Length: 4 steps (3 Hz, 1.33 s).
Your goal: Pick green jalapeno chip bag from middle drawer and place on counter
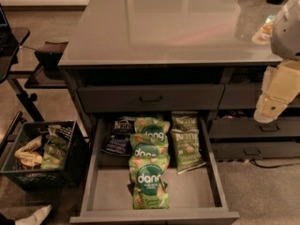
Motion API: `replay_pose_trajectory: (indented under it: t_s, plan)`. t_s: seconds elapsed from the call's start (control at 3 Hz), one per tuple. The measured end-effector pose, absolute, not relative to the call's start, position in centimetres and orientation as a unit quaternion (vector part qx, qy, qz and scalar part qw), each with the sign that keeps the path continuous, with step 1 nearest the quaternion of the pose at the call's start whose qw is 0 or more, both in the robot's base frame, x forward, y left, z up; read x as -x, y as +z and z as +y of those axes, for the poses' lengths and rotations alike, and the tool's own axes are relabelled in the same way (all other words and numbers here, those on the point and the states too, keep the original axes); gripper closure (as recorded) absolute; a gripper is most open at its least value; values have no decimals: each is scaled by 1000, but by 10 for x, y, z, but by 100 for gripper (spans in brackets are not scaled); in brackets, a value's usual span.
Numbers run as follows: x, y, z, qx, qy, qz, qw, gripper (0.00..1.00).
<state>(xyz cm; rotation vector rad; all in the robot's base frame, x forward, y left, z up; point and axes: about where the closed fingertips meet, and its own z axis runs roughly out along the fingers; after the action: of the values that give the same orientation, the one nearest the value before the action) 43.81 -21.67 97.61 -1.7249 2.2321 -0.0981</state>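
The middle drawer (192,193) is pulled open below the counter (164,27). An olive-green jalapeno chip bag (187,150) with a white Kettle logo lies flat at the drawer's right side. A second similar olive bag (184,121) lies just behind it. Three brighter green dang bags (149,172) overlap in a row down the middle. A dark blue Kettle bag (119,137) lies at the back left. My gripper (271,108), pale yellow, hangs at the right edge of the view. It is above and to the right of the drawer, in front of the narrower drawers, and holds nothing that I can see.
The closed top drawer front (151,98) with a dark bar handle sits above the open drawer. Narrower closed drawers (255,128) are at the right. A dark crate (42,156) of snack bags stands on the floor at the left. A finger of my gripper hangs over the counter's right.
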Motion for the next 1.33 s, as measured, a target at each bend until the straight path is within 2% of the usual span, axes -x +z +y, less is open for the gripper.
replay_pose_trajectory:
  t_s: [0.33,1.0,1.33]
  plan:
    - [-443,974,-214,604,-31,779,164,0]
    - [-504,875,-209,611,20,773,169,0]
    - [-518,875,-211,632,0,757,165,0]
